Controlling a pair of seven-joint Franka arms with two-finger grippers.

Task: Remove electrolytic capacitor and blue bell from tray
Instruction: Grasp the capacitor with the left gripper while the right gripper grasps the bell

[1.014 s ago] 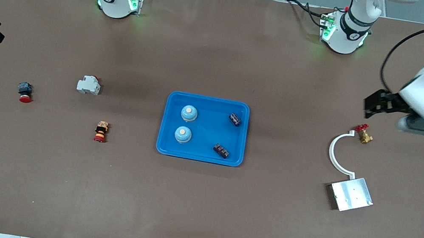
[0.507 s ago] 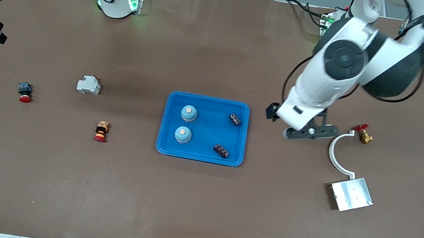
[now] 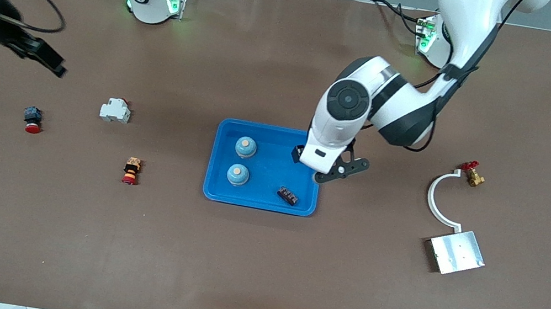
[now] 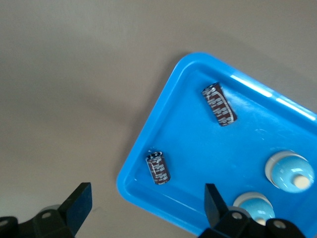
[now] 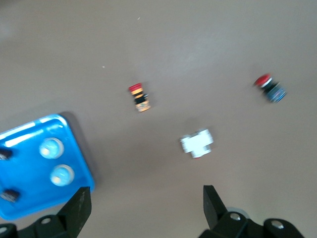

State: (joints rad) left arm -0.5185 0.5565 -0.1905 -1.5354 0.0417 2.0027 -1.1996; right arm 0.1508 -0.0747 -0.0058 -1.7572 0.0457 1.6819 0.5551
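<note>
A blue tray (image 3: 259,200) sits mid-table. It holds two light blue bells (image 3: 246,146) (image 3: 238,174) and a dark capacitor (image 3: 287,196). My left gripper (image 3: 300,154) hangs open and empty over the tray's edge toward the left arm's end, hiding a second capacitor there. The left wrist view shows both capacitors (image 4: 219,104) (image 4: 158,168), the bells (image 4: 290,171) and the open left gripper (image 4: 147,208) above the tray's rim (image 4: 130,181). My right gripper (image 3: 47,60) is open and empty over bare table at the right arm's end. It also shows in the right wrist view (image 5: 143,208).
A white breaker (image 3: 115,110), a red push button (image 3: 33,119) and a stacked red-orange button (image 3: 131,170) lie toward the right arm's end. A white curved bracket (image 3: 439,198), a metal plate (image 3: 457,252) and a brass valve (image 3: 472,173) lie toward the left arm's end.
My left arm has swung from the table's left arm end to over the tray, covering one capacitor. My right arm has come farther into view at its end.
</note>
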